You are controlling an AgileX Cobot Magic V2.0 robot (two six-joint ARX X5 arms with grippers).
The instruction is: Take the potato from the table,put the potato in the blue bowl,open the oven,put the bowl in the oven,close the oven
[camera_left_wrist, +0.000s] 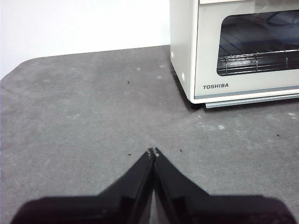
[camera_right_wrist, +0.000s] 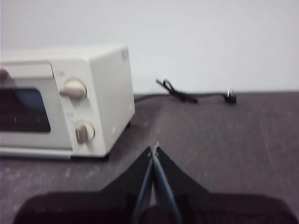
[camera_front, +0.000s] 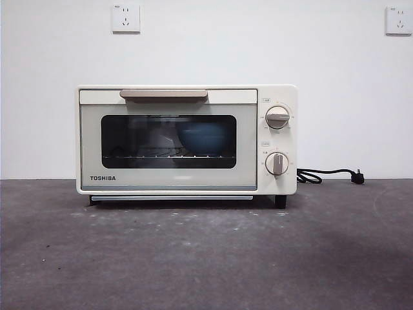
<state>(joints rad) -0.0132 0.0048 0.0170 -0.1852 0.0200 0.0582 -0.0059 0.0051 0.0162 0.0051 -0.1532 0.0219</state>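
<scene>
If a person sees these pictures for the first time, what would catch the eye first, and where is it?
The cream-white oven stands in the middle of the dark grey table, its door shut. Through the dark glass the blue bowl shows inside on the rack. The left gripper and right gripper both hang shut over bare table on either side of the oven, and the black cord lies unplugged beside it.

Left gripper held low, black jaws pressed together at the tips, right gripper likewise, jaws meeting, holding nothing
</scene>
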